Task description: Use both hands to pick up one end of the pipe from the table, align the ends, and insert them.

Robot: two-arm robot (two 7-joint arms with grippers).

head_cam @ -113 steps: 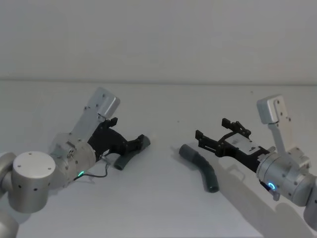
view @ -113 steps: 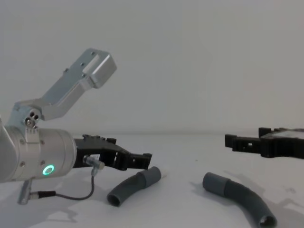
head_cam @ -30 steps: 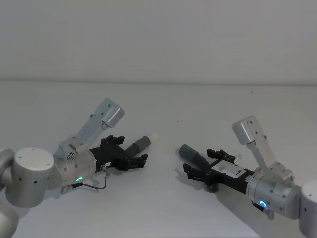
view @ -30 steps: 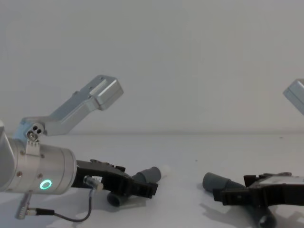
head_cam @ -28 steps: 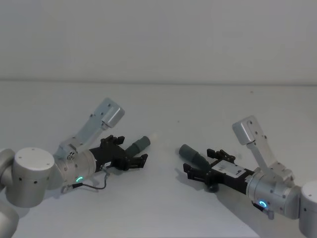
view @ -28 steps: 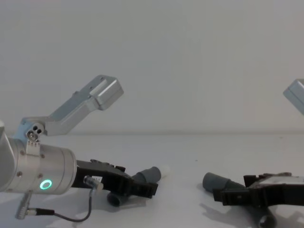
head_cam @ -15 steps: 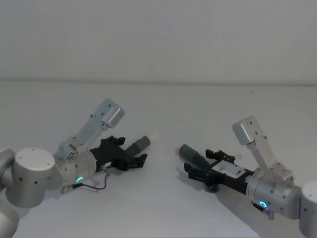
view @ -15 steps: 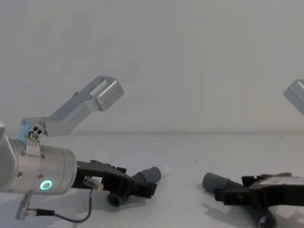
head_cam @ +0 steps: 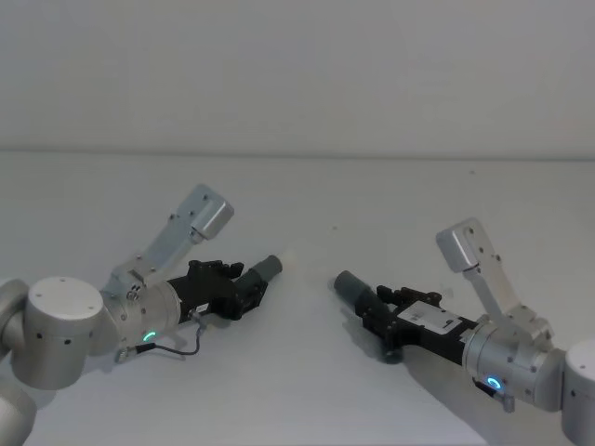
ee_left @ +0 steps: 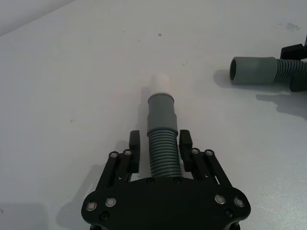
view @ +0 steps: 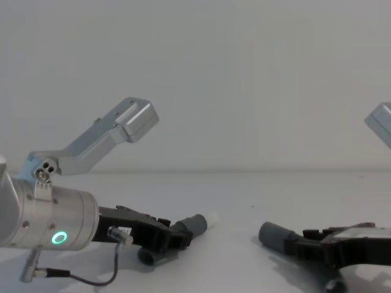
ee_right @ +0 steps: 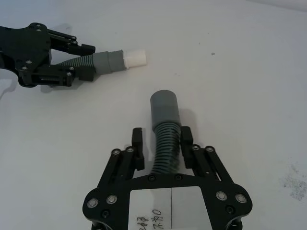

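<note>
Since half a second ago, the left gripper (ee_left: 160,143) and the right gripper (ee_right: 162,141) have both gone from spread wide to nearly closed. We see the left one with its jaws around the ribbed body of the shorter piece (ee_left: 162,158), just behind its smooth cuff (ee_left: 160,110). The white tip (ee_left: 161,84) points out ahead toward the middle of the table (head_cam: 307,200). The right one has its jaws around the ribbed body of the longer piece (ee_right: 165,153) in the same way, and the plain cuff (ee_right: 164,108) sticks out in front of it. Both pieces sit low over the table, well in from its far edge, the shorter toward the left side and the longer toward the right. The two cuffed ends face each other across a bare stretch of table, apart and at an angle, not in line. We cannot tell whether either piece is clear of the surface.
</note>
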